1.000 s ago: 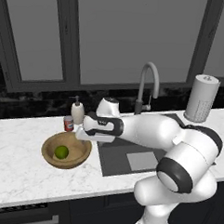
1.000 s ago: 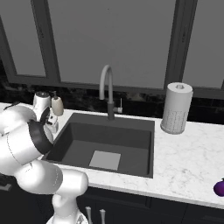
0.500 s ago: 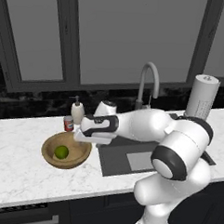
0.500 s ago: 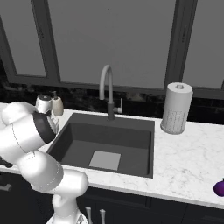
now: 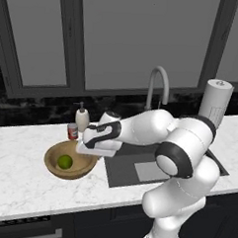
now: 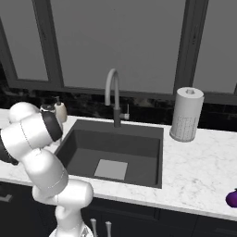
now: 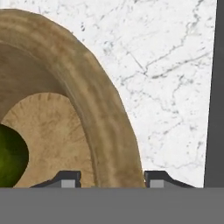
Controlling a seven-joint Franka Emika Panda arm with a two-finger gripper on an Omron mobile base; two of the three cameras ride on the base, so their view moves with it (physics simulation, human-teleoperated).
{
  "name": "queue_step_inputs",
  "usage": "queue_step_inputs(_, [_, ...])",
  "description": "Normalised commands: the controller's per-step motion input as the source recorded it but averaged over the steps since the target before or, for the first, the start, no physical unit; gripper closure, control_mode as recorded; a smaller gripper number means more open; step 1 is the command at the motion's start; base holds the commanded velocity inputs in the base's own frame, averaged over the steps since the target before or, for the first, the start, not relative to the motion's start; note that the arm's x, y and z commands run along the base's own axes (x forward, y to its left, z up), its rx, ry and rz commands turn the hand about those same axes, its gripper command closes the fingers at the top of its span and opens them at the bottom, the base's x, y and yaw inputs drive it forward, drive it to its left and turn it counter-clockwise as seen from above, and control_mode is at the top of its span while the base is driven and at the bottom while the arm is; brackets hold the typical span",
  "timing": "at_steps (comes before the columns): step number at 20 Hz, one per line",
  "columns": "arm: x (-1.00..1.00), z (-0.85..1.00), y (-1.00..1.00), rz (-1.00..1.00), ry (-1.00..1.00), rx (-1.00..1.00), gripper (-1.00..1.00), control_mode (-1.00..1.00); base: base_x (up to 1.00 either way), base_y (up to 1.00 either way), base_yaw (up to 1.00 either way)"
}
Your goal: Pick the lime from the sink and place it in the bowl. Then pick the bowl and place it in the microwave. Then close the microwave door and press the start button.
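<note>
Since the lime [image 5: 65, 161] already lies inside the bowl [image 5: 55, 170], the tool [image 7: 112, 179] is set wide astride the bowl's near rim, nothing yet held.

Near the sink [image 5: 138, 171] were one bowl [image 5: 69, 160], one lime [image 5: 65, 161], one can [image 5: 72, 131], one soap bottle [image 5: 82, 118], one paper-towel roll [image 6: 186, 114], one purple fruit [image 6: 232, 198].

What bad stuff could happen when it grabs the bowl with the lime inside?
The end effector straddles only the bowl's thick rim, so the grip may slip or the bowl may tip. If it tips, the loose lime could roll out. The red can and soap bottle stand close and might get bumped.
</note>
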Motion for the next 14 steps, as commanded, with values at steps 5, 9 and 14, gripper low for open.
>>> queue_step_inputs(5, [0.00,-0.12,0.06,0.00,0.00,0.00,1.00,-1.00,0.00,0.00,0.00])
queue_step_inputs(9, [-0.11,0.00,0.00,-0.04,-0.04,0.00,1.00,-1.00,0.00,0.00,0.00])
queue_step_inputs(14, [-0.30,0.08,-0.02,-0.12,-0.12,0.01,1.00,-1.00,0.00,0.00,0.00])
